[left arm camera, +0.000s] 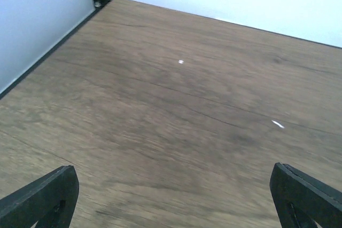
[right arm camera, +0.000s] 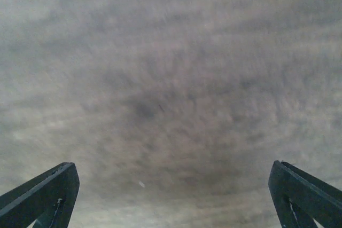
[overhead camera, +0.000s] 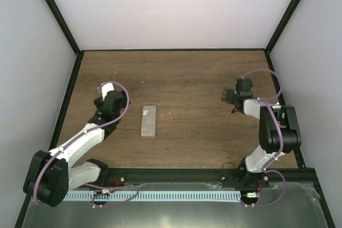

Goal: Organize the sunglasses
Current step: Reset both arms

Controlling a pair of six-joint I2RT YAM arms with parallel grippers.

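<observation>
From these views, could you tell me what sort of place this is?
Probably a robot test cell: a wooden table boxed by white walls and black posts, left arm and right arm bolted at its near edge.

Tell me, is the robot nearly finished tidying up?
Looks about done: the grey case lies shut on the table, contents hidden, no sunglasses outside it. In hand: nothing; the left gripper and right gripper are open, empty, away from it. Left: nothing visible.
</observation>
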